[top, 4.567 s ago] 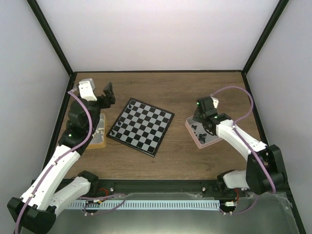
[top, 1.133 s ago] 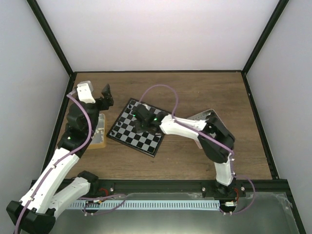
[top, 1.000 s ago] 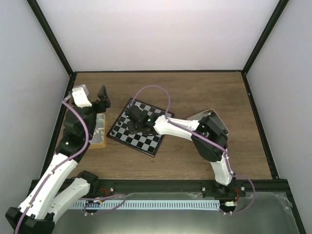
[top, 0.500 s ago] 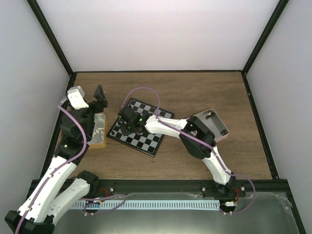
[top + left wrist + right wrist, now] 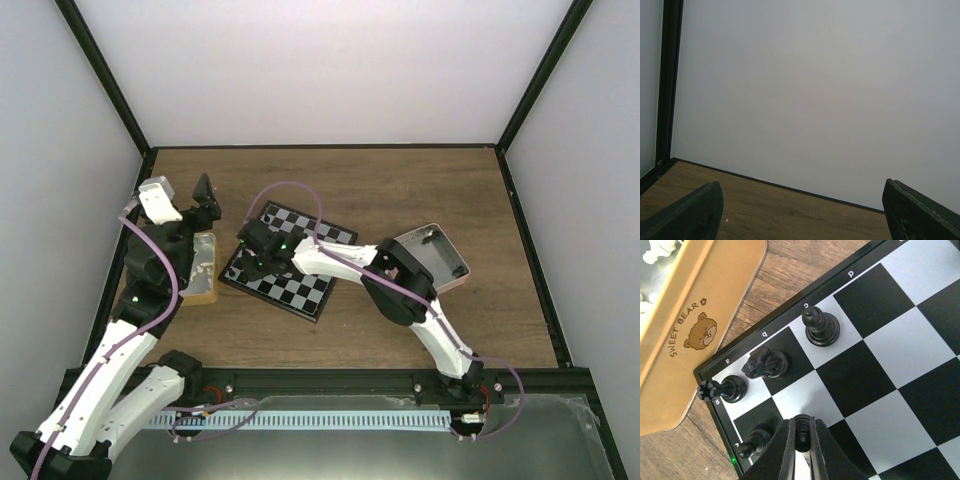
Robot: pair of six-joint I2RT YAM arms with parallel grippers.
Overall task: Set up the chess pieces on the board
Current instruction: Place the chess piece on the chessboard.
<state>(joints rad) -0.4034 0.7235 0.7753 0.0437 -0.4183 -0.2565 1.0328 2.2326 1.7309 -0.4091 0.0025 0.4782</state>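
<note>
The board (image 5: 312, 287) lies left of the table's middle. In the right wrist view, one corner of the board (image 5: 900, 335) holds a black rook (image 5: 724, 388), a knight (image 5: 765, 364), a bishop (image 5: 820, 330) and a pawn (image 5: 754, 442). My right gripper (image 5: 801, 437) hovers just over the pale square beside that pawn, shut on a small black chess piece (image 5: 801, 427). From above, the right gripper (image 5: 256, 258) is over the board's left corner. My left gripper (image 5: 205, 193) is raised behind the tan tray, open and empty, with dark fingertips (image 5: 695, 215) far apart.
The tan "SWEET BEAR" tray (image 5: 700, 310) sits close against the board's left edge, with cream-white pieces (image 5: 655, 250) inside; it shows from above under the left arm (image 5: 203, 268). A pink-rimmed tray (image 5: 436, 255) stands right of the board. Black frame posts and white walls enclose the table.
The right arm has carried the black piece leftward across the board to its left corner. The left arm has swung slightly left, staying open.
</note>
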